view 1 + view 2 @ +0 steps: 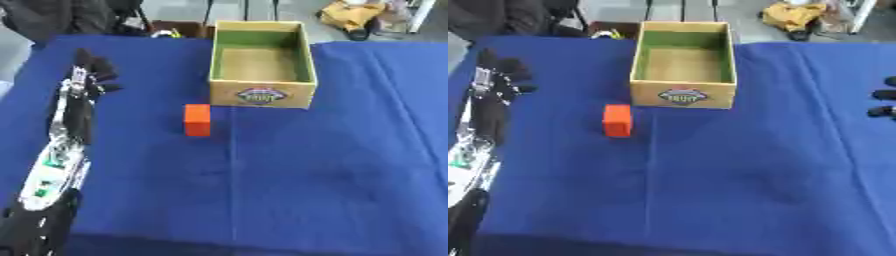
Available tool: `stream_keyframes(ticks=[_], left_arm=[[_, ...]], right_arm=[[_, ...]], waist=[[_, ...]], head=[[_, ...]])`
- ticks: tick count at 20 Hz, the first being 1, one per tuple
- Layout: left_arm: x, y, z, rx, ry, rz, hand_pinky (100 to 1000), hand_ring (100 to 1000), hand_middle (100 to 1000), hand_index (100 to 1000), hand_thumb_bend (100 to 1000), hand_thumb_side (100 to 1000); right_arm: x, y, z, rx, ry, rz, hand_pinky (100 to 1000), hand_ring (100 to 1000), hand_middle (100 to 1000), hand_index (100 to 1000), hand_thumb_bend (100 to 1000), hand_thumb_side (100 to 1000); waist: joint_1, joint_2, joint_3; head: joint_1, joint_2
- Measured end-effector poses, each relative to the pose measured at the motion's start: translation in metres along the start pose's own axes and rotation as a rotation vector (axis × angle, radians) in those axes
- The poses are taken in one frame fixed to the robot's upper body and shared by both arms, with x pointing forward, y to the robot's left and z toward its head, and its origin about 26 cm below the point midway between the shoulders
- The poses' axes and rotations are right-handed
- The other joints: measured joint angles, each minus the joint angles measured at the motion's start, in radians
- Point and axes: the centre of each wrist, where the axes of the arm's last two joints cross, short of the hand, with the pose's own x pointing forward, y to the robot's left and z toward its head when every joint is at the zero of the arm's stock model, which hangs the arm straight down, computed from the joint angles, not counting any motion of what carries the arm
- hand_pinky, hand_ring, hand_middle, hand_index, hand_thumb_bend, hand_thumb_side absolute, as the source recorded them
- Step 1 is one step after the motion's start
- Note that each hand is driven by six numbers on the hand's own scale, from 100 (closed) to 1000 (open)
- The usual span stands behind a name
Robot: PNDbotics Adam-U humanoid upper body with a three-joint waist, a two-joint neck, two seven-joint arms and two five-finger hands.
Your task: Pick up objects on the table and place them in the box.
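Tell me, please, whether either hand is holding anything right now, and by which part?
Nothing is held. The left hand hangs open apart from the orange block; only the right hand's fingertips show, empty.

Both views are soft and slightly blurred throughout, with blocky smearing at edges; nothing is crisply in focus. The light is even and diffuse, fairly bright, apparently from overhead. The deep blue cloth covering the table [332, 165] shows faint darker patches and a pale fold line down its middle, but no hard shadows. The small orange block [197, 120] casts only a slight dark edge at its base. Inside the open yellow cardboard box with green inner walls [262, 62], the near wall shades the floor a little. The logo on its front is unreadable. No glare is visible.
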Motion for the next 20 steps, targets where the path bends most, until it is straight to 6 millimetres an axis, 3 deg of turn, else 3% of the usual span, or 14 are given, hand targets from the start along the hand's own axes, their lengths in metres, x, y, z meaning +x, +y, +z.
stream_keyframes(ticks=[6, 10, 11, 15, 20], left_arm=[[0.000, 0.000, 0.000, -0.008, 0.002, -0.012, 656, 702, 627, 722, 786, 744], [0.006, -0.002, -0.007, -0.038, -0.011, -0.072, 652, 697, 593, 722, 834, 663], [0.009, -0.003, -0.010, -0.055, -0.018, -0.111, 653, 697, 597, 733, 872, 594], [0.029, -0.013, -0.030, -0.185, -0.036, -0.418, 647, 676, 604, 746, 923, 448], [0.051, -0.045, -0.055, -0.428, -0.028, -0.912, 653, 665, 614, 762, 960, 403]], right_arm=[[0.000, 0.000, 0.000, 0.000, 0.000, 0.000, 538, 663, 660, 824, 100, 590], [0.000, 0.000, 0.000, 0.000, 0.001, 0.000, 538, 663, 660, 824, 100, 589], [0.000, 0.000, 0.001, -0.001, 0.002, 0.000, 538, 663, 660, 824, 100, 589], [0.000, 0.000, 0.001, 0.001, 0.004, 0.000, 538, 663, 659, 824, 100, 589], [-0.001, 0.000, 0.001, 0.006, 0.006, -0.001, 538, 663, 659, 825, 100, 590]], waist=[[0.001, 0.000, -0.001], [0.001, 0.000, -0.002], [0.002, 0.000, -0.002], [0.003, -0.001, -0.004], [0.001, -0.007, -0.012]], head=[[-0.002, 0.000], [-0.006, -0.006], [-0.006, -0.009], [-0.007, -0.011], [-0.006, -0.019]])
